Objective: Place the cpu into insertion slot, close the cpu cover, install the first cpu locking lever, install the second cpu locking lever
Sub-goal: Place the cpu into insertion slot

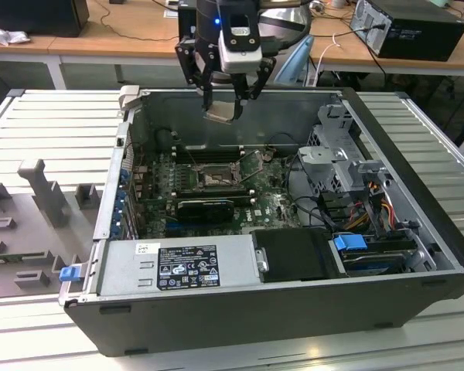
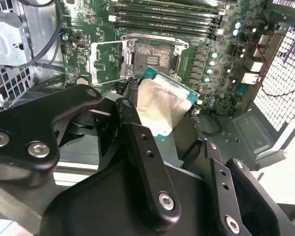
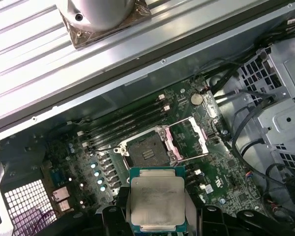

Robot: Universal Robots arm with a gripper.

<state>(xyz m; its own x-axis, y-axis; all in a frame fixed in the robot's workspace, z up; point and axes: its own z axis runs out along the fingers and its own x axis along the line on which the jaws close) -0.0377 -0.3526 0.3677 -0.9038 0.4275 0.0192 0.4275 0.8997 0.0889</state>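
One arm, one chip: the gripper [image 1: 223, 106] hangs over the far part of the open pc case [image 1: 240, 313], jaws clamped on the cpu [image 1: 220, 113]. The exterior view gives the height. The chip is well above the green board [image 1: 274, 202], up near the level of the case's far wall and tilted, touching nothing but the gripper.

Both wrist views give the detail. In the second wrist view the black fingers [image 2: 137, 142] press on two opposite edges of the chip, pale metal top facing the camera, green rim showing round it. The first wrist view looks down past the chip to the insertion slot [image 3: 147, 152], bare and dark inside, w/ no chip in it. The cpu cover [image 3: 191, 140] is swung open, lying on the side of the slot toward the drive cage [image 3: 280, 98]. The long memory slots [image 3: 123, 123] run along the slot's far side.

Back in the exterior view, the slot sits approx mid-board, and the power supply box [image 1: 178, 267] lines the near wall. The chip is apart from the slot, nearer the far wall than the slot is.
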